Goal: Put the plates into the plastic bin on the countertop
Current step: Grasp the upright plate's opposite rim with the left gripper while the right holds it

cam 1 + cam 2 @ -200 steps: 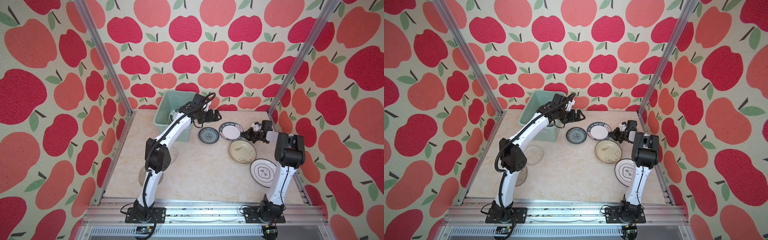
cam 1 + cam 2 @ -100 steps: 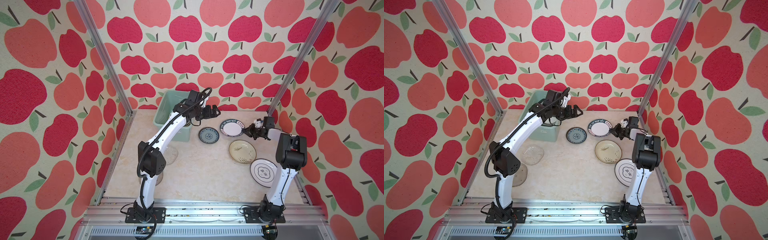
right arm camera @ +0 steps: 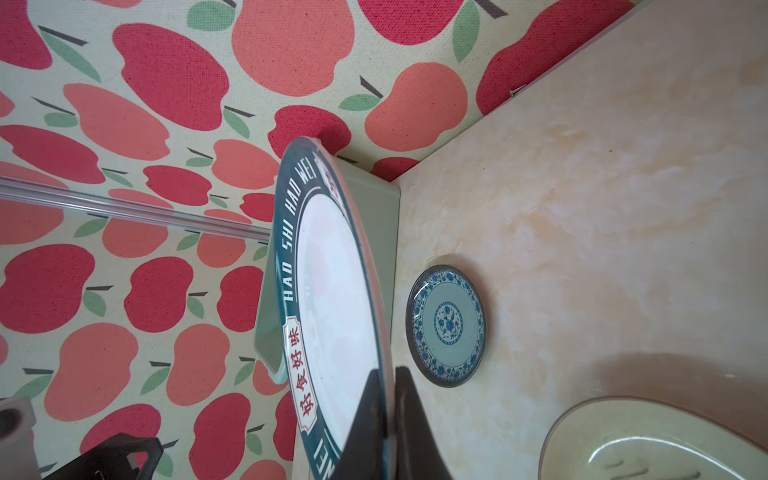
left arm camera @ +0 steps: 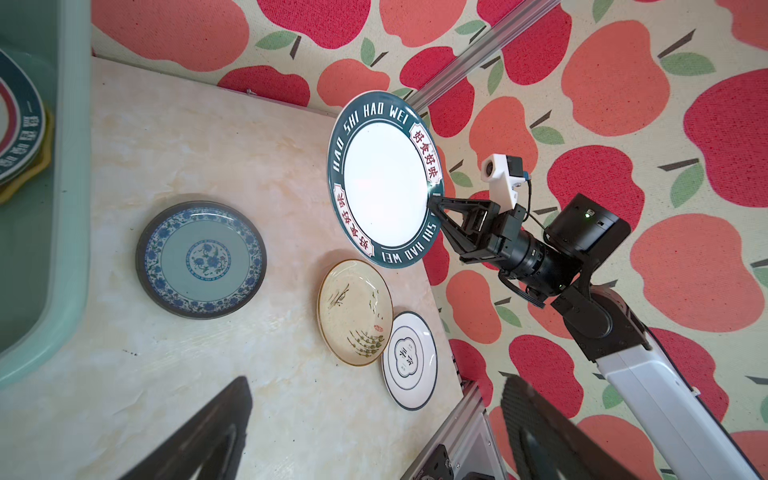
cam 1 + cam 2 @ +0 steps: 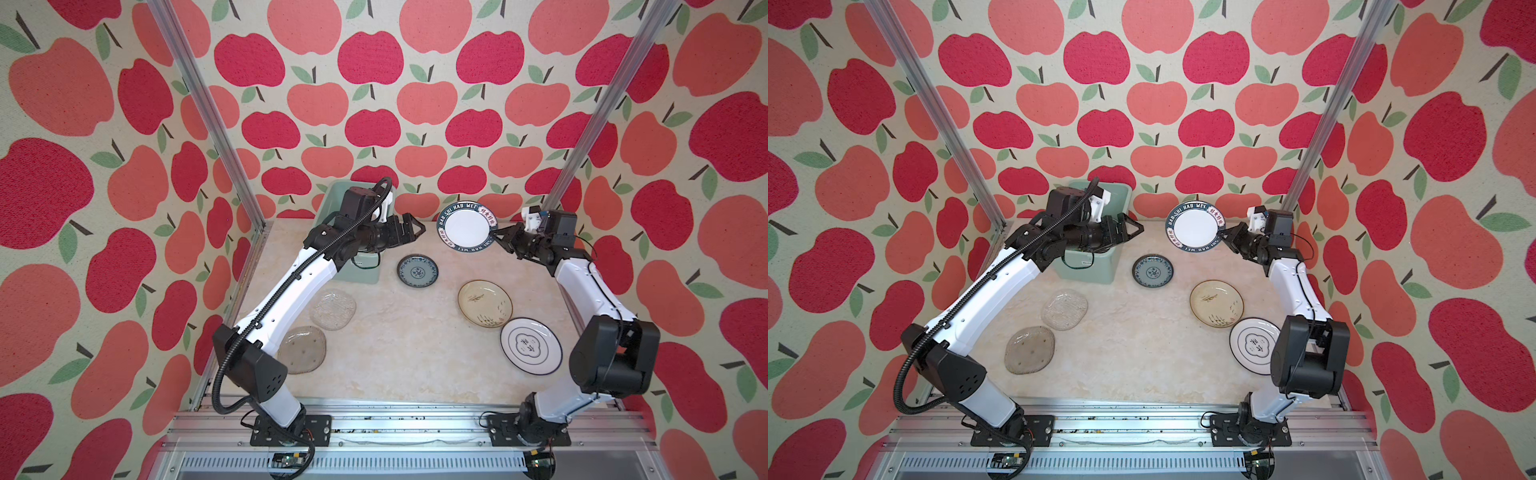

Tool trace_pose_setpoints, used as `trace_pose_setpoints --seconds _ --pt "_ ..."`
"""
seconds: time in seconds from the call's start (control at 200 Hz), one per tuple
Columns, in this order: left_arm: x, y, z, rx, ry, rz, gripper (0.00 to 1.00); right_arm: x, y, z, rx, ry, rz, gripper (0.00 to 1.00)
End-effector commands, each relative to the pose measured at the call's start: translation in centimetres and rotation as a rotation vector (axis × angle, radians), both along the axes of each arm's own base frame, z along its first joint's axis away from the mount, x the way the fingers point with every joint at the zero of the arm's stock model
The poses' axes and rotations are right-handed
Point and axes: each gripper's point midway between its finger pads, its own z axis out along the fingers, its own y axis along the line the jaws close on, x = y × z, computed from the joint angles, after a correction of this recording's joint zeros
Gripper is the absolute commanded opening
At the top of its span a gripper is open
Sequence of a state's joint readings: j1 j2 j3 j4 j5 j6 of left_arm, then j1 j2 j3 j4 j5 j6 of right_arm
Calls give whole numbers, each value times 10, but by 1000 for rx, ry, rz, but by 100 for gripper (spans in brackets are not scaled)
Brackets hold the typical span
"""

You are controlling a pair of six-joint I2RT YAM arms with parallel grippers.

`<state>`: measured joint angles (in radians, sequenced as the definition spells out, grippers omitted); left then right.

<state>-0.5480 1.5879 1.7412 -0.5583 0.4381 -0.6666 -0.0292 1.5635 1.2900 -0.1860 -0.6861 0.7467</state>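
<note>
My right gripper (image 5: 496,237) (image 3: 386,415) is shut on the rim of a white plate with a dark teal lettered rim (image 5: 466,226) (image 4: 384,183). It holds the plate tilted up in the air at the back right. My left gripper (image 5: 415,227) (image 4: 376,382) hangs open and empty over the countertop (image 5: 395,353), just right of the mint-green plastic bin (image 5: 365,272). In the left wrist view a teal-rimmed plate (image 4: 20,137) lies inside the bin on a yellow one. The left arm hides most of the bin in both top views.
On the countertop lie a small blue-patterned plate (image 5: 417,271), a cream brush-marked plate (image 5: 485,303), a white black-rimmed plate (image 5: 531,345) and two clear glass plates (image 5: 333,308) (image 5: 302,349). Apple-patterned walls and metal posts close in the sides.
The right gripper has lifted the teal-rimmed plate off the countertop and tipped it up. The left arm's elbow has swung out to the left; its gripper stays open beside the bin.
</note>
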Motion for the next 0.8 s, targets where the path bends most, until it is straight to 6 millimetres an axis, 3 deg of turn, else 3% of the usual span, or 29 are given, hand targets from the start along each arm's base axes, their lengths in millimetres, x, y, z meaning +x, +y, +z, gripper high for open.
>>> trace_pose_setpoints --seconds 0.0,0.15,0.34,0.55,0.795 --pt "-16 17 8 -45 9 11 95 -36 22 13 52 26 71 0" --pt "-41 38 2 -75 49 0 93 -72 51 30 75 9 160 0" --pt "-64 44 -8 -124 83 -61 88 -112 94 48 100 0 290 0" --pt "-69 45 -25 -156 108 -47 82 -152 137 50 115 17 411 0" --pt "-70 45 -39 -161 131 -44 70 -176 155 50 112 29 467 0"
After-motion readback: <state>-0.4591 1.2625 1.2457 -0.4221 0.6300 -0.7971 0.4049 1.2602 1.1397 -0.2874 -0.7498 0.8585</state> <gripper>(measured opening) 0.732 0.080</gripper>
